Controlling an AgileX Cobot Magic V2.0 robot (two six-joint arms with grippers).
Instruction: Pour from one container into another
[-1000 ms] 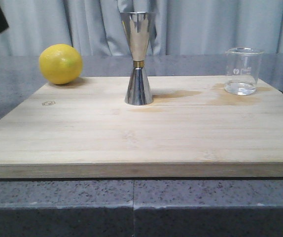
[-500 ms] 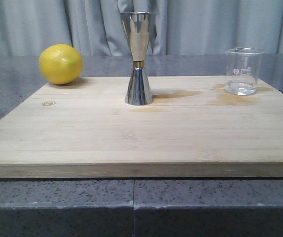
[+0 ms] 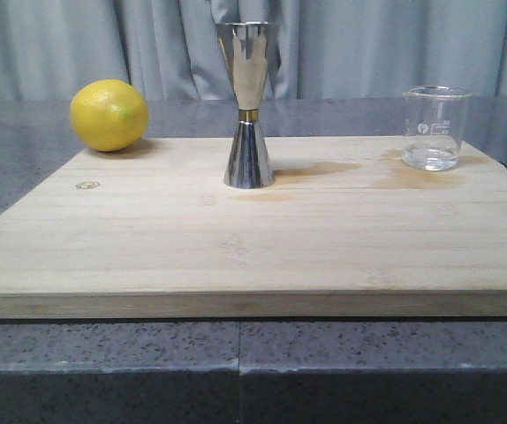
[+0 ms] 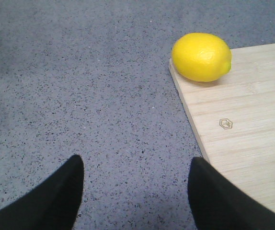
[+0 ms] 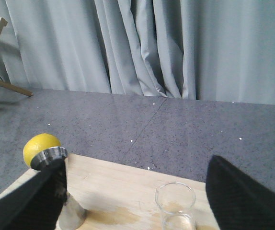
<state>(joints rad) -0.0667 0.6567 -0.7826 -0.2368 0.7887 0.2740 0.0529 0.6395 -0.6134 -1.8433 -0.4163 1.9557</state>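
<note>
Beaker [image 3: 435, 128] stands upright at the far right corner of the board [image 3: 236, 247], a little clear liquid in its bottom. Jigger [image 3: 247, 104] stands upright near the board's far edge at centre, well apart from the beaker. Lemon [image 3: 109, 114] sits at the far left corner, partly off the board's edge. Damp stains mark the wood between jigger and beaker.

Neither arm shows in the front view.

Left gripper [image 4: 135, 191]: part open, empty, over bare table [image 4: 80, 96] off the board's left side. Lemon is the nearest thing to it; beaker not in its view.

Right gripper [image 5: 132, 201]: wide open, empty. In its view the beaker [image 5: 175, 206] lies ahead, roughly between the fingers and a little toward one side; jigger [image 5: 61, 191] stands beside one finger.

Judgement: no step begun; beaker not yet grasped. The right arm is the nearer by far and already faces the beaker. The beaker's long axis is vertical, so a level side grasp around its wall suits, then a carry leftward to the jigger's upper cup. Risk: the jigger is tall and narrow-waisted, and would tip easily if knocked.
</note>
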